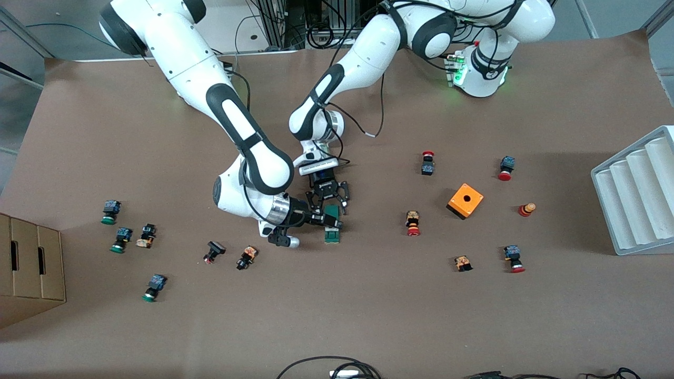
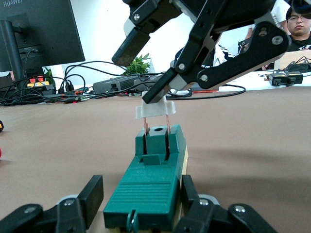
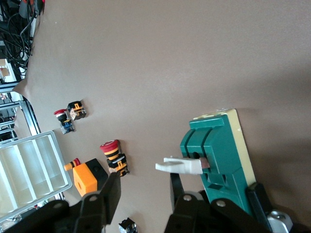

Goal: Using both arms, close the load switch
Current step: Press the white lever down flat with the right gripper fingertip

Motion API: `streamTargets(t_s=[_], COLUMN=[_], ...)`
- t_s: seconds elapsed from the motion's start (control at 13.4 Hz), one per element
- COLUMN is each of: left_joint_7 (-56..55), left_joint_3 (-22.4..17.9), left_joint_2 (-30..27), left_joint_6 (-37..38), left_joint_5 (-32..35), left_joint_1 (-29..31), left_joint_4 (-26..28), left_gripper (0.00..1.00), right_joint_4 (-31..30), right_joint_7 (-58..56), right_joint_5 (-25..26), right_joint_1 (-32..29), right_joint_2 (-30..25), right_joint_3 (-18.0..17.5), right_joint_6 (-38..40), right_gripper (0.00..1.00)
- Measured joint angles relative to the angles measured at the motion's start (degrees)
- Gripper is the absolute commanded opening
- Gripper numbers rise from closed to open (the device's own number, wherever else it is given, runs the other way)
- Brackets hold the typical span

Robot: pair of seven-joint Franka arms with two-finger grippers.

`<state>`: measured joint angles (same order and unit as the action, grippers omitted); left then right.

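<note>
Front view is showing the load switch lying mid-worktop, with both arms reaching over it. The left gripper is clamping the green body at one end. The right gripper is sitting half open by the raised white lever at the switch's other end.

Robot arms: two. Load switch: one. Orange box: one. Green-capped push buttons: three. Red-capped push buttons: four. Other small button parts: five. White tray: one. Cardboard box: one.
</note>
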<state>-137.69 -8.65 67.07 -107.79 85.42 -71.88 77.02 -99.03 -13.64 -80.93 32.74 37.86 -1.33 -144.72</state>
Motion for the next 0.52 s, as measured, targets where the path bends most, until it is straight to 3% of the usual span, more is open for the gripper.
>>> streamTargets(t_s=[0.52], left_joint_7=[0.0], left_joint_3=[0.0], left_joint_2=[0.0], left_joint_6=[0.0], left_joint_5=[0.0], left_joint_1=[0.0], left_joint_4=[0.0], left_gripper=[0.71], right_joint_4=[1.49], right_joint_7=[0.0], right_joint_5=[0.0], right_joint_1=[-0.01], right_joint_2=[1.36], right_joint_3=[0.71], right_joint_6=[0.0], right_gripper=[0.49])
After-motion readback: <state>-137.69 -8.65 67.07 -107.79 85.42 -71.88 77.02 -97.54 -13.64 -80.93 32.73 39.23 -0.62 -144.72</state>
